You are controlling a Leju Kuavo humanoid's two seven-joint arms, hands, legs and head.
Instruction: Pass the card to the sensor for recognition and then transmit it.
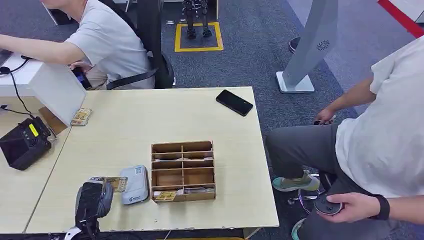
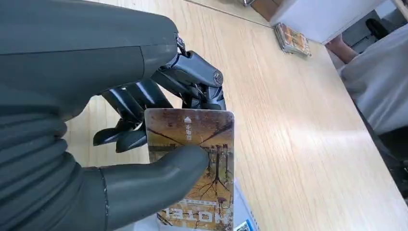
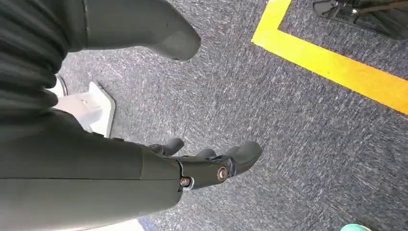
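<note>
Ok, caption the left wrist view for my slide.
Left hand pinches a brown tree-printed hotel card above the light wooden table.

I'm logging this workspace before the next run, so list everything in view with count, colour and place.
card: one, brown with a tree picture, pinched in the left hand beside the sensor
sensor: one, pale grey, on the table left of the organizer
organizer: one, brown wood with compartments, table middle near the front edge
phone: one, black, far right part of the table
card stack: one, brownish, far left of the table by the white box
white box: one, far left
black device: one, on the adjoining left table
table: one, light wood
people: two, white shirts, one seated far left, one seated right
left hand: dark grey, holds the card
right hand: dark grey, hanging over grey carpet, holds nothing
</note>
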